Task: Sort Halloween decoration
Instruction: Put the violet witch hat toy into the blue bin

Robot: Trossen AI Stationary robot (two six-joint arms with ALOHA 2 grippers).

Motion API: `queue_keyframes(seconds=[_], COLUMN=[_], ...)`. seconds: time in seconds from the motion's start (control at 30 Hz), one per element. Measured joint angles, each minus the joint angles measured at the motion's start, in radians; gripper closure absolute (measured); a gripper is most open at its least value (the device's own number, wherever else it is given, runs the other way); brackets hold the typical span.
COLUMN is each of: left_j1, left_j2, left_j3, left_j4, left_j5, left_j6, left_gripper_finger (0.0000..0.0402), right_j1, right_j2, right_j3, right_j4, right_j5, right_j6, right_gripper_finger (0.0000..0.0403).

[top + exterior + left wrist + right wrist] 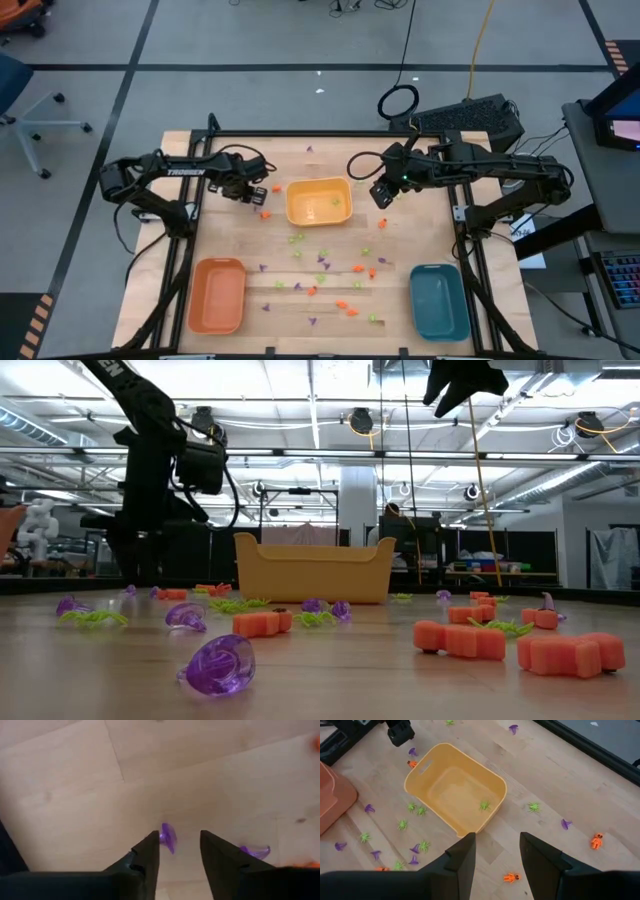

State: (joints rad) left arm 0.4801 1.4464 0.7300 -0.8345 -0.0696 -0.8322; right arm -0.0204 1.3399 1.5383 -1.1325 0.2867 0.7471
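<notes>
**Two arms, one purple piece in the left jaws**

Dozens of tiny Halloween pieces [322,262] in orange, light green and purple lie scattered over the wooden table [230,235], mostly in a band from the centre towards six o'clock in the overhead picture. One green piece [484,806] already sits in the yellow tray [319,201] at the centre-top.

The left gripper [250,190] is low over the board at about nine o'clock from the yellow tray. Its wrist camera shows the two fingers apart with a purple piece [168,837] between them, close against one finger [148,851] and clear of the other, so nothing is held yet. A second purple piece [256,851] lies just beyond the other finger.

To do this pick well, I would centre the jaws on the piece first, since an off-centre squeeze may flick so light a thing aside. The fingertips should reach board level, the neighbouring piece should stay outside the jaws, and the lift should go straight up. Which tray takes purple cannot be told; the orange tray [216,294] lies at seven o'clock, the teal tray [438,300] at five.

The purple piece looks longer than it is wide. In the wrist picture its long axis runs slightly aslant, roughly along the fingers' reach, so the squeeze would fall across its narrow width.

The right gripper [383,190] hovers high at three o'clock from the yellow tray, fingers parted and empty.
</notes>
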Motion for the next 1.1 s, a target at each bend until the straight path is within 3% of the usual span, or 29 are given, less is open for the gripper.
queue_keyframes(seconds=[0.43,1.1], left_j1=[-0.016,-0.024], left_j2=[0.0,0.004], left_j3=[0.0,-0.027], left_j4=[-0.01,-0.011], left_j5=[-0.013,0.008], left_j6=[0.0,0.028], left_gripper_finger=[0.0356,0.0361], right_j1=[0.0,0.0], right_j2=[0.0,0.0], right_j3=[0.0,0.0], right_j4=[0.007,0.007], right_j5=[0.002,0.004], right_j6=[-0.003,-0.003], right_gripper_finger=[0.0261,0.0261])
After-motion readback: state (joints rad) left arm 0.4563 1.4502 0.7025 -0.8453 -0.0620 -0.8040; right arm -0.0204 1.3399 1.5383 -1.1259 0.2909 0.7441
